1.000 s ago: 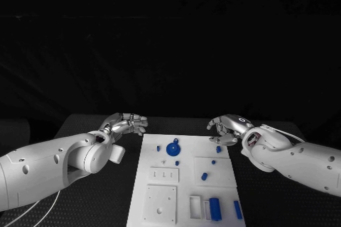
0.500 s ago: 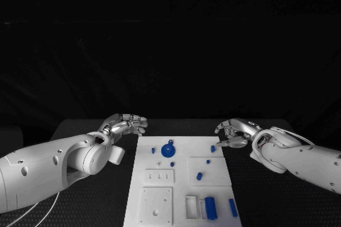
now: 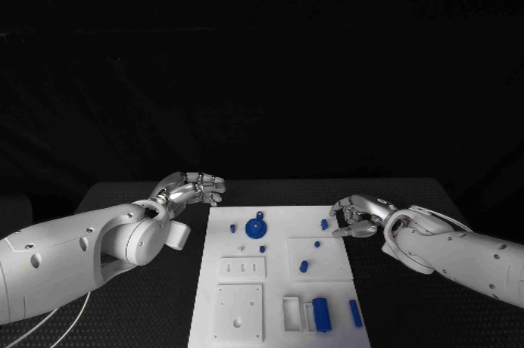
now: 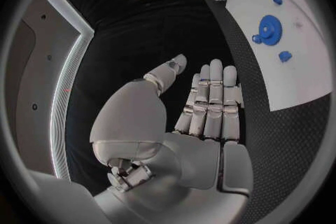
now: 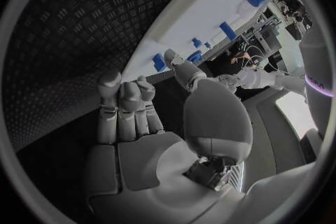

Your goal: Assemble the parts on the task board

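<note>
- Task board [image 3: 273, 287] in the bench [image 3: 142, 302] middle, blue parts spread over it.
- Right hand [image 3: 358, 215] at the board's far right edge, fingers curled, nothing visibly held.
- Small blue part [image 3: 324, 224] just left of the right hand, apart from it; likely next pick.
- Long axis too small to tell.
- Left hand [image 3: 192, 188] off the far left corner, fingers curled on nothing, farther from that part.
- Round blue gear [image 3: 256, 228] nearer the left hand.

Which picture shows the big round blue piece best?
The head view: the round blue part lies whole on the task board, seen from above. The left wrist view shows it too, bent near the rim. In the right wrist view I cannot tell it.
</note>
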